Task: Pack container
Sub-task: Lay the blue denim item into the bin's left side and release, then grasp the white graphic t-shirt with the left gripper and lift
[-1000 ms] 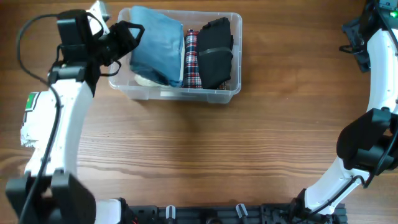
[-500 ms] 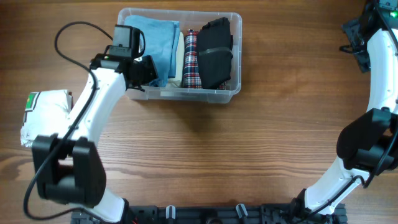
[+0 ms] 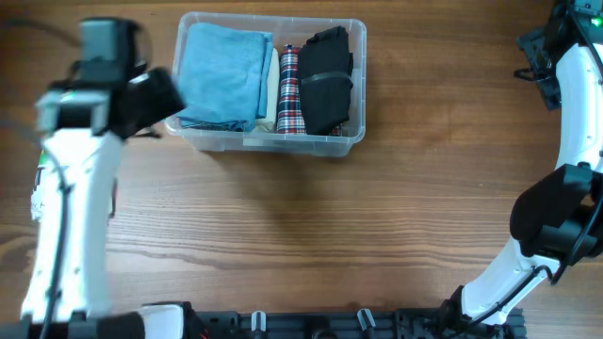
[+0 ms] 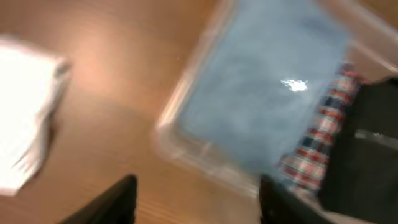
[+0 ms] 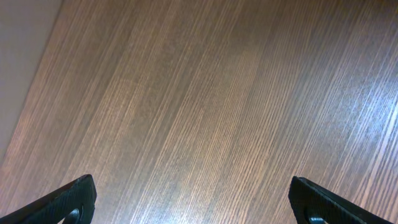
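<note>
The clear container point(image 3: 283, 146) stands at the back middle of the table. It holds a folded blue garment point(image 3: 224, 71) at the left, a cream one point(image 3: 270, 104), a plaid one point(image 3: 290, 89) and a black one point(image 3: 326, 80) at the right. My left gripper point(image 3: 158, 98) is open and empty, just left of the container's left wall. The blurred left wrist view shows the open jaws point(image 4: 199, 202) above the table, with the container's rim point(image 4: 169, 134) and the blue garment point(image 4: 261, 93) ahead. My right gripper point(image 5: 199, 202) is open and empty over bare wood.
A folded white garment point(image 4: 25, 137) lies on the table left of the container; in the overhead view my left arm covers most of it. My right arm point(image 3: 575, 113) runs along the table's right edge.
My left gripper has let go of the blue garment, which now lies flat in the container. The arm has pulled back to the left, away from the container.
</note>
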